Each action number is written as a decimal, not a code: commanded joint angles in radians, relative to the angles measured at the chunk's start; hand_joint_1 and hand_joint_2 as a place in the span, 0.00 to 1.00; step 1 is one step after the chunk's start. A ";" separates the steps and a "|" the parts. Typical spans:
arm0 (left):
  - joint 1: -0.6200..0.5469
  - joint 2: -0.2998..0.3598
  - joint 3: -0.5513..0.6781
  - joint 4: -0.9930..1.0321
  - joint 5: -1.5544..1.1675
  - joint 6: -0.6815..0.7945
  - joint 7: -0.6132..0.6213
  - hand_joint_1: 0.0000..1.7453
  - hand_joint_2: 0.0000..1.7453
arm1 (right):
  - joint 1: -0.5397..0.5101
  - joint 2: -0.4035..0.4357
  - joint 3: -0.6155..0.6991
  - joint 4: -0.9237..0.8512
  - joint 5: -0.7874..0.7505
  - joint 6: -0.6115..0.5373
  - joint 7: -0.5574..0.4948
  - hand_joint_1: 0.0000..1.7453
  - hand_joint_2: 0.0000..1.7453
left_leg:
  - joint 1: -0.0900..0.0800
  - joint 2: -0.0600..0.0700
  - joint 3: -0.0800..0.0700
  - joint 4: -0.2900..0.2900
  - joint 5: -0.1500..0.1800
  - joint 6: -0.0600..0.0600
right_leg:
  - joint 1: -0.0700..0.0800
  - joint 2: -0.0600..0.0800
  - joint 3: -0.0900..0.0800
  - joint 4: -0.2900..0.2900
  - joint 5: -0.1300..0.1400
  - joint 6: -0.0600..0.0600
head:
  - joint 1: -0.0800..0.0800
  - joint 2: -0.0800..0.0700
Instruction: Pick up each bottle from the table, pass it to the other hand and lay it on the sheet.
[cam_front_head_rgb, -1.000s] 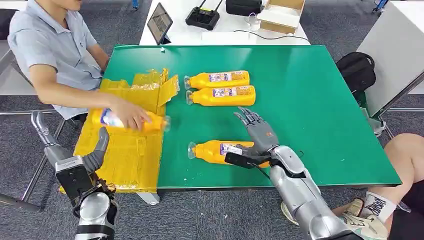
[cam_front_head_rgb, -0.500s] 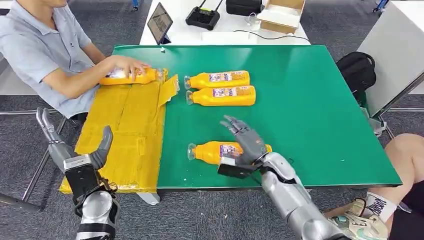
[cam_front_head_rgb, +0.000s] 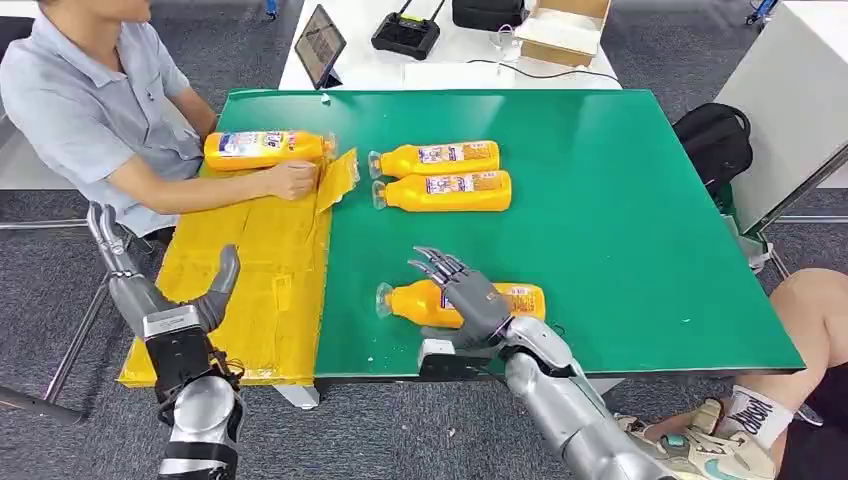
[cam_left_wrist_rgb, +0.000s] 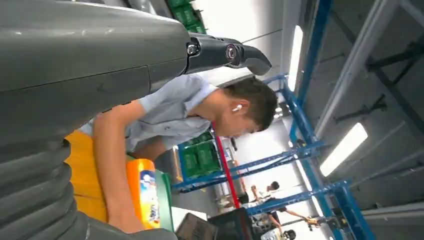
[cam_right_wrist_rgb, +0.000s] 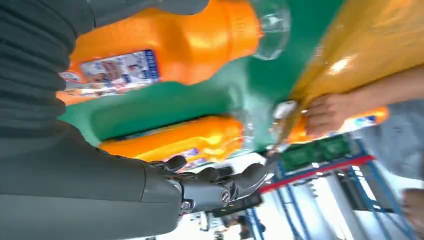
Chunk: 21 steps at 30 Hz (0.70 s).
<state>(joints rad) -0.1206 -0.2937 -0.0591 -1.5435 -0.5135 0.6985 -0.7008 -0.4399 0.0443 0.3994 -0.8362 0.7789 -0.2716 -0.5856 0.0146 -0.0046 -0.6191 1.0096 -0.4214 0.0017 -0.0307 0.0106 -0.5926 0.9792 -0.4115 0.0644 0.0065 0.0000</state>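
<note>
An orange bottle (cam_front_head_rgb: 412, 303) lies on its side near the front edge of the green table (cam_front_head_rgb: 620, 200). My right hand (cam_front_head_rgb: 468, 300) hovers over its middle with fingers spread and holds nothing; the right wrist view shows this bottle (cam_right_wrist_rgb: 165, 45) close below the palm. Two more orange bottles (cam_front_head_rgb: 436, 158) (cam_front_head_rgb: 446, 190) lie side by side farther back. A fourth bottle (cam_front_head_rgb: 264, 148) rests at the far end of the yellow sheet (cam_front_head_rgb: 250, 270). My left hand (cam_front_head_rgb: 150, 295) is raised beside the sheet's near left edge, open.
A person sits at the table's left, one hand (cam_front_head_rgb: 293, 180) pressing the sheet's far right edge. Behind the green table, a white table holds a tablet (cam_front_head_rgb: 319, 45), a controller (cam_front_head_rgb: 405, 35) and a box (cam_front_head_rgb: 562, 30). A black backpack (cam_front_head_rgb: 712, 140) sits on the floor at the right.
My right hand slid left and nearer along the front bottle. The person carried a bottle to the sheet's far end, let go and now holds the sheet's edge. My left hand rose slightly.
</note>
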 joint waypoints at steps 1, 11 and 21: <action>-0.050 0.022 -0.063 0.064 0.068 0.000 0.003 0.00 1.00 | -0.050 0.021 0.105 -0.025 -0.031 -0.017 -0.020 0.00 1.00 | 0.001 0.002 0.002 0.001 -0.002 0.001 | 0.001 0.001 0.002 0.000 -0.001 -0.004 | 0.000 0.000; -0.010 0.022 -0.030 0.055 0.081 0.000 0.003 0.00 1.00 | -0.069 -0.020 0.147 0.078 0.082 0.000 0.211 0.00 1.00 | 0.000 0.000 0.003 -0.001 0.000 0.001 | 0.001 -0.001 0.003 -0.002 0.000 -0.002 | 0.000 0.000; 0.004 0.024 -0.017 0.070 0.077 0.000 0.003 0.00 1.00 | -0.032 -0.026 0.145 0.018 0.117 0.023 0.318 0.00 1.00 | 0.000 0.000 0.003 -0.001 -0.001 0.001 | 0.001 -0.001 0.003 -0.002 -0.001 -0.003 | 0.000 0.000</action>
<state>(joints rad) -0.1051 -0.2937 -0.0912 -1.5324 -0.4379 0.6985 -0.7008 -0.4559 0.0408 0.5062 -0.8423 0.8866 -0.2598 -0.2995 0.0145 -0.0046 -0.6197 1.0096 -0.4215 0.0017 -0.0307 0.0106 -0.5934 0.9790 -0.4115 0.0644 0.0069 0.0000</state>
